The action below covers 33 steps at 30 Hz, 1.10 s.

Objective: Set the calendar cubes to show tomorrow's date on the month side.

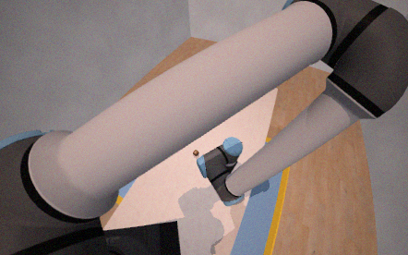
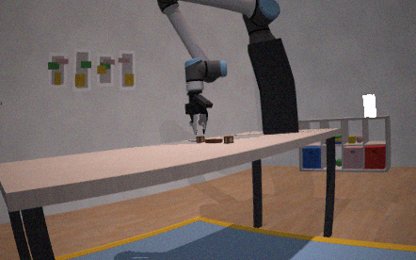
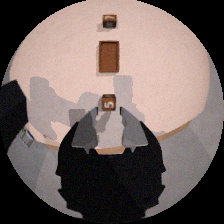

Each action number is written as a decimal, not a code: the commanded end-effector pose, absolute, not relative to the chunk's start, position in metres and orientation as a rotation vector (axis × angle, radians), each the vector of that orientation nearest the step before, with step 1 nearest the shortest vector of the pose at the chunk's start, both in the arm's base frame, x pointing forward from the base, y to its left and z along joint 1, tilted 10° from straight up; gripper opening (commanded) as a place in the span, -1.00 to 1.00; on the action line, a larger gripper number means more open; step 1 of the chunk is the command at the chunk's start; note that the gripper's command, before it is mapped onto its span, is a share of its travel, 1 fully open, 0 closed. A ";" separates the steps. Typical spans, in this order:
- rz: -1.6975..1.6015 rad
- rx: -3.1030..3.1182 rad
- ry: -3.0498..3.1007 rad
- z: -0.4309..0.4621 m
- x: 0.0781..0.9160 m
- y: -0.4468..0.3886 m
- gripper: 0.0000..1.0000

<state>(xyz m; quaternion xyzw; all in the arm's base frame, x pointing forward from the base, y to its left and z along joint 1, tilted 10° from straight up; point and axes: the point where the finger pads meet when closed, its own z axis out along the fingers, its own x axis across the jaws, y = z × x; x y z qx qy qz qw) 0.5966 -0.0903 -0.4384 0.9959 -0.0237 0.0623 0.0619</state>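
Bare tabletop (image 3: pixel 155 60) around the tray (image 3: pixel 109 57).

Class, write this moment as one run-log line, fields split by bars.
gripper: partly open, empty | brown cube marked 5: beside fingers | brown rectangular tray: without cubes

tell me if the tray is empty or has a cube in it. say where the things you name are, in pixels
Empty: the wrist view shows the tray's (image 2: pixel 214 140) (image 3: pixel 109 57) bare brown floor, with one cube (image 2: pixel 229 139) (image 3: pixel 109 21) beyond it and another (image 2: pixel 200 139) (image 3: pixel 108 102) nearer the gripper (image 2: pixel 200 136) (image 3: pixel 108 107).
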 end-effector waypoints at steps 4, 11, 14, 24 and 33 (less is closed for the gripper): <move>0.189 3.011 -0.072 -0.438 0.597 -0.090 -0.42; 0.189 3.011 -0.072 -0.438 0.597 -0.090 -0.42; 0.189 3.011 -0.072 -0.438 0.597 -0.090 -0.42; 0.189 3.011 -0.072 -0.438 0.597 -0.090 -0.42; 0.189 3.011 -0.072 -0.445 0.598 -0.091 -0.42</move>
